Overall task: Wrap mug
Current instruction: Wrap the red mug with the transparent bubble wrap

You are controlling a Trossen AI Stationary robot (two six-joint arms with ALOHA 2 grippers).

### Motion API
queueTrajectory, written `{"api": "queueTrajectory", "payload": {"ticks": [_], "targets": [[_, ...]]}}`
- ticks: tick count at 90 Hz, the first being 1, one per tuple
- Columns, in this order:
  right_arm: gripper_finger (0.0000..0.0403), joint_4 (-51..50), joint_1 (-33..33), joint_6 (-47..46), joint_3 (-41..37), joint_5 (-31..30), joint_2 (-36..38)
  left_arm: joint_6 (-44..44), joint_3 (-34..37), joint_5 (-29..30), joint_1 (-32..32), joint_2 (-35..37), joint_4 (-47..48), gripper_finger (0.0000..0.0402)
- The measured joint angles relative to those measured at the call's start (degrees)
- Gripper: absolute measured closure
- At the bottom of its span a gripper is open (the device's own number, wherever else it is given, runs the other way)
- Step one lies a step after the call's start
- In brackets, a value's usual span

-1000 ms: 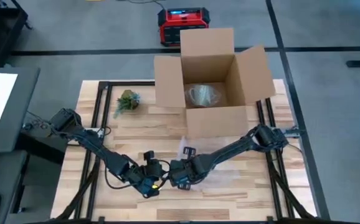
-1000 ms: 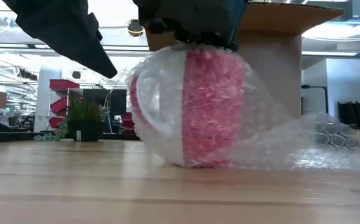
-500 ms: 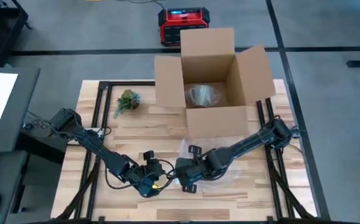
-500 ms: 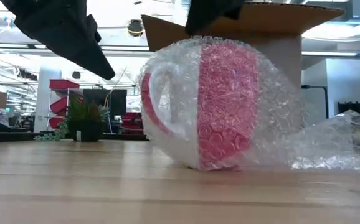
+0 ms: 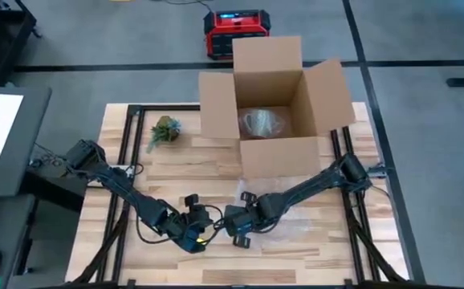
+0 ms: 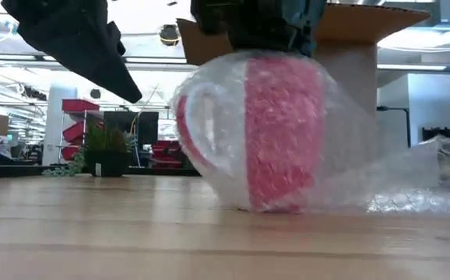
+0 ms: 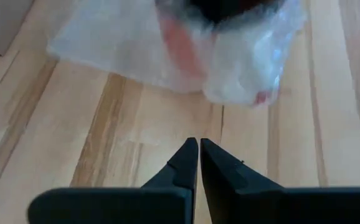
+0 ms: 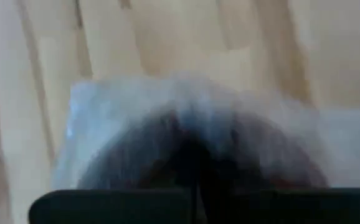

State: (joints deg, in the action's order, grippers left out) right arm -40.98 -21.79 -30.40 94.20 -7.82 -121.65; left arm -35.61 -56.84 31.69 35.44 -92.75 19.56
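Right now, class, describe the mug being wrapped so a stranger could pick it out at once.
Start at the open cardboard box at the table's far edge, then come toward the near edge, where both arms meet. There sits the mug: red and white, swathed in bubble wrap, unlike the clear bundle inside the box.

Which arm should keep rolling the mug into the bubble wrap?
Right. Its end effector sits directly on top of the wrapped mug. The left end effector is shut and hangs beside the mug, apart from it.
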Motion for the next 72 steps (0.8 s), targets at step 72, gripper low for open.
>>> {"api": "queueTrajectory", "payload": {"ticks": [72], "targets": [[0.0403, -25.8, -6.4, 5.7, 19.6, 1.7, 4.1, 0.7, 0.0, -0.7, 1.7, 0.0, 2.6, 0.0402]]}}
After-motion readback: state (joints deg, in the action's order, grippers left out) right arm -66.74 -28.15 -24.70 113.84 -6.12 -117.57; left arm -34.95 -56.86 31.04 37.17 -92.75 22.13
